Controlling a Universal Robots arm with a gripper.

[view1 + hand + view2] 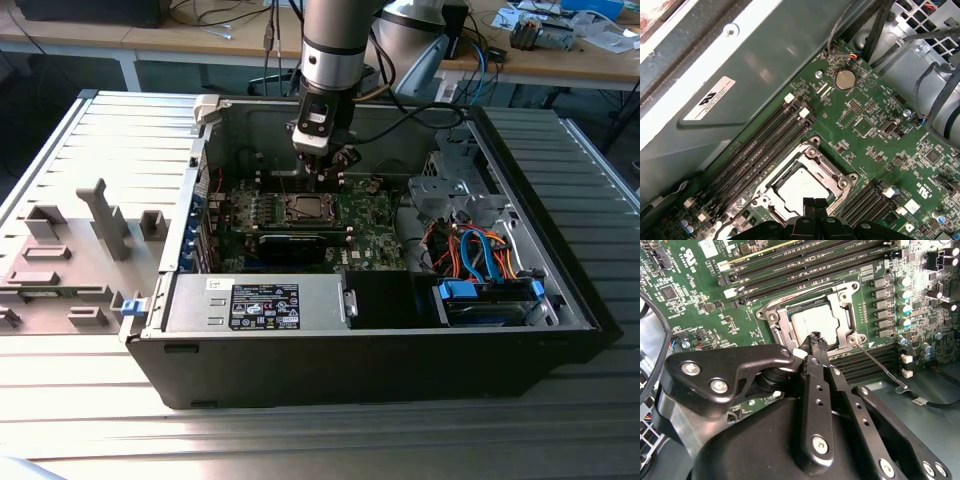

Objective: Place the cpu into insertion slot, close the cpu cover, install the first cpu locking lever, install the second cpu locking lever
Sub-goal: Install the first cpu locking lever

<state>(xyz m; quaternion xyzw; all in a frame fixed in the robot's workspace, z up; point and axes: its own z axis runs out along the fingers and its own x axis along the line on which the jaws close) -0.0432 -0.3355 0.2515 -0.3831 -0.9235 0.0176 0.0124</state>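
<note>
End effector [810, 204]: two black fingers [804, 210] pressed together, only a thin seam between them, nothing pinched. In both wrist views the tips sit over the near edge of the slot; cannot tell whether they touch it.

cpu [812, 322]: seated in the slot [304, 208], silver face up and flat. Cover [842, 315] is down over it, and the metal frame rings the chip, which shows through the cut-out.

Lever [879, 366]: in the second wrist view a thin wire rod runs out from a corner of the slot, away from the frame, with its hooked end near the board's edge. Not lying along the cover there.

Memory slots [765, 150]: four long dark rows just beside the slot, on the green board [875, 145]. A round coin cell [844, 79] sits farther out on the board.

Exterior view: the arm [335, 45] drops in from the top centre of the frame, and the end effector hangs just above the slot in the frame's middle. A long black card [295, 243] lies just below the slot. A grey power supply [255, 305] fills the lower part of the open case [380, 370]. Blue and orange cables [480, 250] are bunched toward the exterior view's right. The case rests on a ribbed grey worktop [300, 440]. Grey fixtures [105, 215] stand on it at the exterior view's left.
</note>
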